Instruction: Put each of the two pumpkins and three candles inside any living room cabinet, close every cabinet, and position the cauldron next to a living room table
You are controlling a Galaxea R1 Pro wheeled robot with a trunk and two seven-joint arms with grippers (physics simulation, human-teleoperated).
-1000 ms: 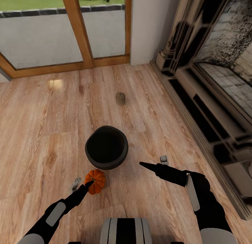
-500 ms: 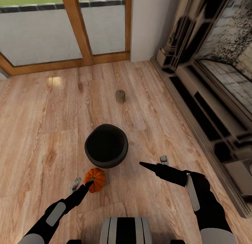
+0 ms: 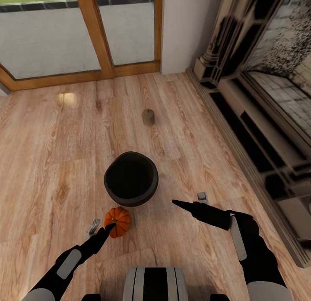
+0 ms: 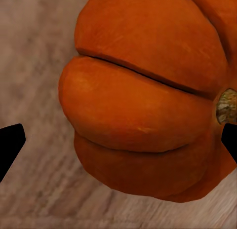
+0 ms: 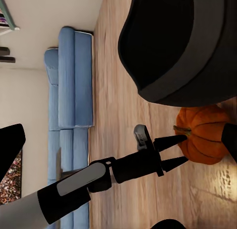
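Right wrist view alone shows a blue sofa (image 5: 69, 81); the left end effector (image 5: 178, 149), open, hovers off-centre at the ribbed pumpkin (image 5: 205, 135) beside the matte cauldron (image 5: 177, 41).

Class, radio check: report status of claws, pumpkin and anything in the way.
Left claw open at the pumpkin, not gripping. Right claw empty, open over floor. Cauldron right beyond the pumpkin; one candle farther off.
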